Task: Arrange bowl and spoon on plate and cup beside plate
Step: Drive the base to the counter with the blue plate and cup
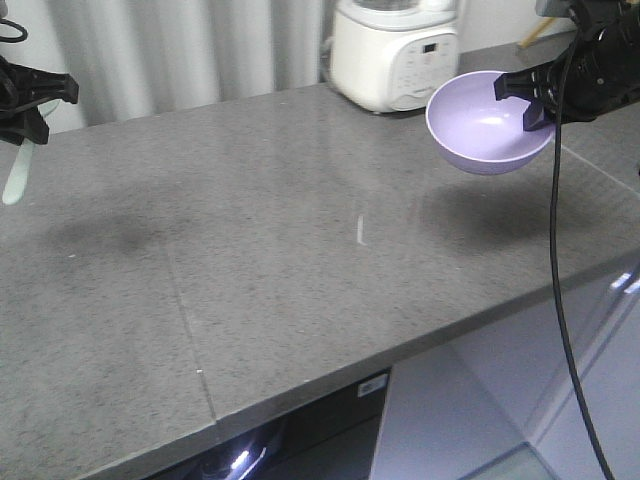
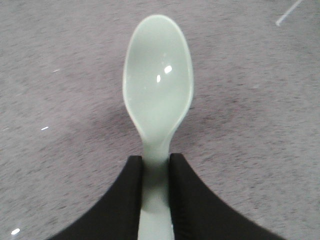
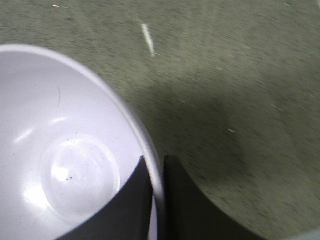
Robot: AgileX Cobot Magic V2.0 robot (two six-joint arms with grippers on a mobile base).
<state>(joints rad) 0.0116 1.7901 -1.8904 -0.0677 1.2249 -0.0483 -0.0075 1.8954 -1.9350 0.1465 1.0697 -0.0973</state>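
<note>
My right gripper is shut on the rim of the lavender bowl and holds it in the air over the right back part of the counter. In the right wrist view one finger sits inside the bowl and the other outside, with the gripper pinching the rim. At the far left, my left gripper is shut on the handle of the pale mint spoon, which hangs down above the counter. The left wrist view shows the spoon clamped in that gripper. The plate and the cup are out of view.
A white kitchen appliance stands at the back of the grey stone counter, just left of the held bowl. The counter's front edge runs diagonally at the lower right, with a drop beyond it. A black cable hangs from the right arm.
</note>
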